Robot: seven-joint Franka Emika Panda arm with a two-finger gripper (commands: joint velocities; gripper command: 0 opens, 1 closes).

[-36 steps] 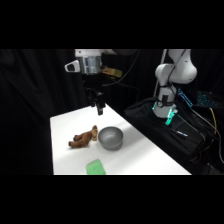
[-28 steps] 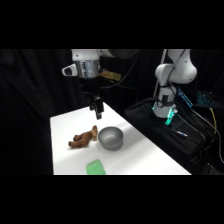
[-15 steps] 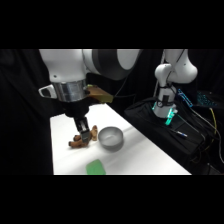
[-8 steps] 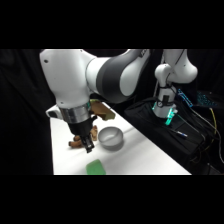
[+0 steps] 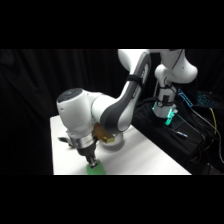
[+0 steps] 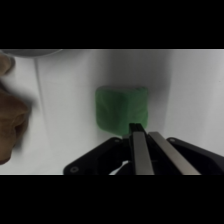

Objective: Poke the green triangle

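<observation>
One arm is all I am bending low over the white table (image 5: 150, 155), my gripper (image 5: 93, 162) pressing onto the green triangle (image 5: 95, 170) at its near edge. Wrist view: my closed fingers (image 6: 139, 150) are touching the triangle's edge, brown plush toy (image 6: 12, 125) lying nearby.

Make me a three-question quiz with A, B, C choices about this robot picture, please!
1. Where is the gripper?
A. Down at the green triangle
B. High over the table's far edge
C. Off the table

2. What colour is the table?
A. Red
B. White
C. Blue

3. How are the gripper's fingers?
A. Spread wide apart
B. Shut together
C. Holding a spoon

Answers:
1 A, the side view shows the tip down at the green piece by the table's near edge.
2 B, the bare tabletop looks white in both views.
3 B, the wrist view shows the two fingers side by side with no gap, pointing at the triangle.
</observation>
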